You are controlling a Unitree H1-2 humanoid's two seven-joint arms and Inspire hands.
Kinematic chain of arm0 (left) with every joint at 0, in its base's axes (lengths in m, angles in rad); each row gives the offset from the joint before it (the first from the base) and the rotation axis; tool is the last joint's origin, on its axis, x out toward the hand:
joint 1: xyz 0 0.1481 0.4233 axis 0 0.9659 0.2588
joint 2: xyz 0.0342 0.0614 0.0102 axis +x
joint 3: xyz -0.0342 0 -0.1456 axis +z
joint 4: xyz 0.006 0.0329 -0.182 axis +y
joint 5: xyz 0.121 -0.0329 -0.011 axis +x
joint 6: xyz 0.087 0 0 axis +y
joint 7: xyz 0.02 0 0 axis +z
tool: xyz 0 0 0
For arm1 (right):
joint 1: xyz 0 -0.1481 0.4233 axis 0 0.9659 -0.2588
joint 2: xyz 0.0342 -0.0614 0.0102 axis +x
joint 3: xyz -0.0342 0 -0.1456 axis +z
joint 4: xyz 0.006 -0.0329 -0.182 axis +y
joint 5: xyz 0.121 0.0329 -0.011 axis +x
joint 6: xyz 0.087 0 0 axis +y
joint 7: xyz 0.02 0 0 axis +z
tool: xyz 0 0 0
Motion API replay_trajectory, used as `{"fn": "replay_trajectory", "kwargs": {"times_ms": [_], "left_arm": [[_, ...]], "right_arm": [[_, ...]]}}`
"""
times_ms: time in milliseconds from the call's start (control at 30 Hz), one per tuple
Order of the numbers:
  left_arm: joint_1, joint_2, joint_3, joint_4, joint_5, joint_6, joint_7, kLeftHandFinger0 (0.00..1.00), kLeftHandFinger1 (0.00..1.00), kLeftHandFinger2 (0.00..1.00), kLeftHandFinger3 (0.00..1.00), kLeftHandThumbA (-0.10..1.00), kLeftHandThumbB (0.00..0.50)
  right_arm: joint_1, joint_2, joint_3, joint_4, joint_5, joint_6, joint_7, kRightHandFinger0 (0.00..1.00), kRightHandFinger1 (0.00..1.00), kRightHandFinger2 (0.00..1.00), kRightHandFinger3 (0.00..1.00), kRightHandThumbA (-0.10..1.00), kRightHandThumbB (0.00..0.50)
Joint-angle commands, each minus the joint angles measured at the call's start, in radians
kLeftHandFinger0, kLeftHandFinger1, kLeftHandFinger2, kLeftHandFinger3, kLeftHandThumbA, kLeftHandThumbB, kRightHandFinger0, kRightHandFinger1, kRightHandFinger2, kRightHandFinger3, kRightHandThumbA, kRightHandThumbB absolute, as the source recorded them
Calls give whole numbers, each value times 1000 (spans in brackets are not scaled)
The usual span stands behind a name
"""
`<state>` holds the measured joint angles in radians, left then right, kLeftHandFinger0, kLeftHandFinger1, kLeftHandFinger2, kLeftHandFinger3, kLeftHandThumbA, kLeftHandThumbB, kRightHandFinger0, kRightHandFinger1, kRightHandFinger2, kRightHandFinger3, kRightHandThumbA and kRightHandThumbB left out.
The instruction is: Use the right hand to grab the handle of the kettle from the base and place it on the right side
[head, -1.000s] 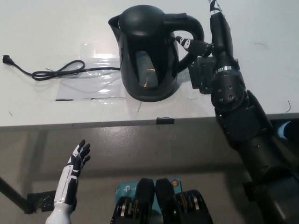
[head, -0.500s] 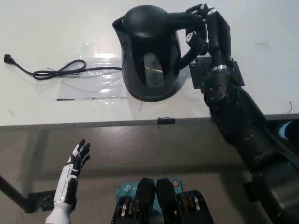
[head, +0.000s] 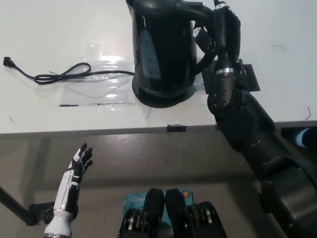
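Right hand (head: 218, 34) has its fingers (head: 202, 35) clamped around the kettle (head: 161, 49) handle (head: 204, 20), above the base (head: 163, 96) on the tabletop (head: 59, 29). Left hand (head: 79, 163) hangs below the tabletop edge, fingers apart.

Bright even light; glare on table (head: 59, 29); perhaps slightly soft focus.

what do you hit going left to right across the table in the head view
plug → coiled black cord → clear plastic sheet → kettle → right robot hand shut on the kettle's handle. The left robot hand hangs open below the table edge.
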<state>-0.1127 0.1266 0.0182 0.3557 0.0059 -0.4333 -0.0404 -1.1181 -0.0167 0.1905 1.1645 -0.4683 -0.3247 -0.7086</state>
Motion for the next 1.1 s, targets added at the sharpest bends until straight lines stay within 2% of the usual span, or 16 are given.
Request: {"fn": "replay_trajectory", "kwargs": {"times_ms": [0, 100, 133, 167, 233, 333, 400, 433, 467, 567, 767, 833, 867, 933, 967, 1067], "left_arm": [[-18, 15, -2, -19, -6, -37, -16, 1000, 1000, 1000, 1000, 1000, 500], [-15, 15, -4, -18, -2, -37, -14, 1000, 1000, 1000, 1000, 1000, 500], [-12, 15, -4, -19, -3, -37, -15, 1000, 1000, 1000, 1000, 1000, 500], [-12, 14, -4, -18, -3, -37, -15, 1000, 1000, 1000, 1000, 1000, 500], [-12, 16, -6, -16, 1, -37, -14, 1000, 1000, 1000, 1000, 1000, 500], [-11, 15, -5, -17, -3, -37, -15, 1000, 1000, 1000, 1000, 1000, 500], [-11, 15, -5, -19, -8, -37, -18, 1000, 1000, 1000, 1000, 1000, 500], [-11, 15, -5, -20, -12, -37, -21, 1000, 1000, 1000, 1000, 1000, 500], [-11, 16, -5, -19, -14, -37, -22, 1000, 1000, 1000, 1000, 1000, 500], [-13, 16, -5, -18, -15, -37, -23, 1000, 1000, 1000, 1000, 1000, 500], [-8, 13, -4, -19, -6, -37, -19, 1000, 1000, 1000, 1000, 1000, 500], [-7, 12, -3, -19, -6, -37, -17, 1000, 1000, 1000, 1000, 1000, 500], [-6, 13, -3, -20, -3, -37, -16, 1000, 1000, 1000, 1000, 1000, 500], [-6, 12, -1, -19, -3, -37, -15, 1000, 1000, 1000, 1000, 1000, 500], [-7, 11, 0, -20, -5, -37, -14, 1000, 1000, 1000, 1000, 1000, 500], [-8, 10, 0, -19, -10, -37, -17, 1000, 1000, 1000, 1000, 1000, 500]], "right_arm": [[-111, -16, -19, -10, 15, -144, -117, 0, 317, 763, 743, -100, 143], [-123, -16, -31, -2, 27, -135, -124, 0, 244, 708, 827, -100, 121], [-124, -14, -37, -3, 34, -134, -124, 0, 234, 702, 825, -100, 118], [-130, -17, -45, -7, 41, -138, -124, 0, 157, 652, 770, -100, 97], [-137, -24, -54, -17, 44, -142, -131, 0, 109, 643, 733, -100, 96], [-144, -30, -69, -34, 45, -145, -155, 0, 127, 648, 717, -100, 133], [-155, -41, -78, -41, 28, -131, -190, 51, 247, 704, 722, -100, 87], [-158, -48, -80, -42, 22, -132, -203, 53, 266, 716, 712, -100, 87], [-159, -54, -83, -50, 18, -131, -210, 2, 221, 705, 716, -100, 73], [-164, -81, -99, -57, 38, -145, -201, 0, 191, 672, 746, -100, 52], [-154, -125, -103, -21, 56, -145, -188, 0, 121, 623, 704, -100, 100], [-156, -141, -110, 15, 66, -145, -176, 0, 65, 503, 707, -100, 146], [-152, -147, -109, 18, 70, -145, -173, 0, 39, 483, 705, -100, 148], [-143, -156, -110, 23, 78, -145, -167, 0, 12, 539, 706, -100, 122], [-139, -165, -105, 34, 73, -145, -174, 0, 59, 602, 702, -100, 103], [-131, -175, -99, 42, 75, -145, -174, 0, 124, 634, 689, -100, 125]]}}
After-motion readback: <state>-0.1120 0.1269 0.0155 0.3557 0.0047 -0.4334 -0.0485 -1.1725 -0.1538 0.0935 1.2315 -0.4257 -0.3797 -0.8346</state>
